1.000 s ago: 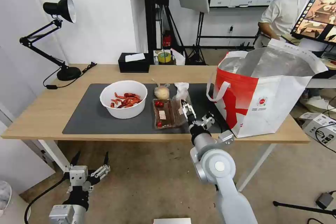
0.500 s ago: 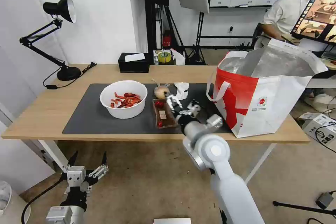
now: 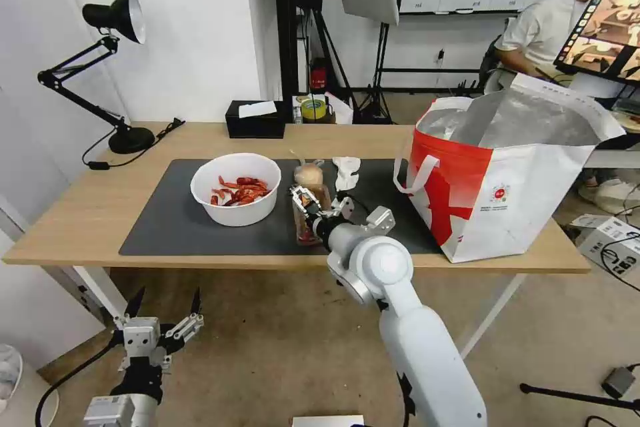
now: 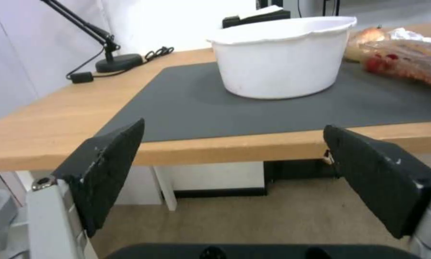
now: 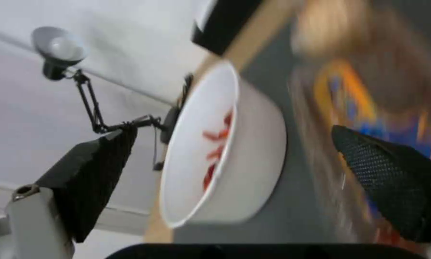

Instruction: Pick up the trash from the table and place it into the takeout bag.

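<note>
So we've got our right gripper (image 3: 308,203) out over the table (image 3: 87,213) with its fingers spread wide and nothing in them, hanging right above the clear plastic tray (image 3: 307,230) with the red bits. Just to its left sits the white bowl (image 3: 235,188) of crayfish shells, and beyond the fingertips are the small beige-filled bag (image 3: 309,175) and the crumpled tissue (image 3: 347,170). Well off to its right stands the takeout bag (image 3: 507,193), mouth open, foil lining showing. Our left gripper (image 3: 163,320) is held just above table height, in front of the near edge, fingers also spread and empty. Handling guesses: that tray looks thin and flimsy, so it'll probably flex or crackle if we squeeze the middle; we'd take it by the rim on a long edge and keep it level so the red bits stay in. The bowl looks stiffer but open on top, so we'd pinch one wall at the rim and not tip it, or shells go everywhere. The little bag is soft and squishy, best grabbed by its twisted neck. The tissue weighs nothing, any pinch works, though it could slip out. From the right wrist view the bowl sits between the fingers' line of sight, tray side blurred
</note>
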Controlling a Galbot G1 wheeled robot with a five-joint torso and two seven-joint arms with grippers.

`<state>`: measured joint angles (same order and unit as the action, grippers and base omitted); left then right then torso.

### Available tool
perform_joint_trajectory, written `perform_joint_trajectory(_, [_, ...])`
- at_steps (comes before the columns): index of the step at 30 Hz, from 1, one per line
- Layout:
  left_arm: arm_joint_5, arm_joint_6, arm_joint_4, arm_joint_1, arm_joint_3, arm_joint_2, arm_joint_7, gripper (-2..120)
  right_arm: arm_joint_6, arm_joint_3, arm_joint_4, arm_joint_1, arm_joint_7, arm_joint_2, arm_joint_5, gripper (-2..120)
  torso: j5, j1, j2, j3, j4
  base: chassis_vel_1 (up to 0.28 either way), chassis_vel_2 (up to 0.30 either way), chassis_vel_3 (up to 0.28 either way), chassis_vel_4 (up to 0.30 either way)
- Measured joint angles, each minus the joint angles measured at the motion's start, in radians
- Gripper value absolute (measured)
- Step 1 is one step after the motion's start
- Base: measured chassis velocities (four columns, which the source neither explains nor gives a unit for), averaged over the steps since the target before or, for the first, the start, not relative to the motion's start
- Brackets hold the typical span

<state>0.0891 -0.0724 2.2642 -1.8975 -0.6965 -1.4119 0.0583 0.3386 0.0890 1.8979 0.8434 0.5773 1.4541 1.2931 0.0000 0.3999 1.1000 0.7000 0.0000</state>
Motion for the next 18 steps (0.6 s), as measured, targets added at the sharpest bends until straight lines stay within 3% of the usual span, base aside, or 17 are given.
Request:
perform_joint_trajectory(3, [0.002,0.0,0.004,0.001,-0.002,0.004,0.0,100,0.026,0.0,-0.012,-0.029,-0.078,-0.051,-0.113,100,0.0001,0.0,0.0,0.0,-0.0001,0.0,0.0,0.0,0.0])
perform_joint_trajectory(6, [0.009,0.001,0.007,0.006,-0.003,0.011,-0.001,100,0.084,-0.01,-0.058,-0.094,-0.311,-0.174,-0.329,100,0.0002,0.0,0.0,0.0,-0.0002,0.0,0.0,0.0,0.0])
perform_joint_trajectory(7, [0.009,0.001,0.007,0.006,-0.003,0.011,-0.001,100,0.084,-0.01,-0.058,-0.094,-0.311,-0.174,-0.329,100,0.0002,0.0,0.0,0.0,-0.0002,0.0,0.0,0.0,0.0])
perform_joint_trajectory(9, [0.012,0.001,0.008,0.01,-0.003,0.014,-0.001,100,0.095,-0.035,-0.112,-0.145,-0.452,-0.24,-0.46,92,0.0002,0.0,0.0,0.0,-0.0003,0.0,0.0,0.0,0.0])
perform_joint_trajectory(10, [0.012,0.001,0.008,0.01,-0.003,0.014,-0.001,100,0.095,-0.035,-0.112,-0.145,-0.452,-0.24,-0.46,92,0.0002,0.0,0.0,0.0,-0.0003,0.0,0.0,0.0,0.0])
perform_joint_trajectory(13, [0.015,0.003,0.008,0.016,-0.001,0.016,-0.001,100,0.101,-0.095,-0.205,-0.219,-0.591,-0.287,-0.548,78,0.0,0.0,0.0,0.0,-0.0002,0.0,0.0,0.0,0.0])
perform_joint_trajectory(18, [0.017,0.003,0.004,0.023,0.003,0.019,-0.002,100,0.099,-0.155,-0.304,-0.288,-0.683,-0.287,-0.596,62,0.0,0.0,0.0,0.0,0.0,0.0,0.0,0.0,0.0])
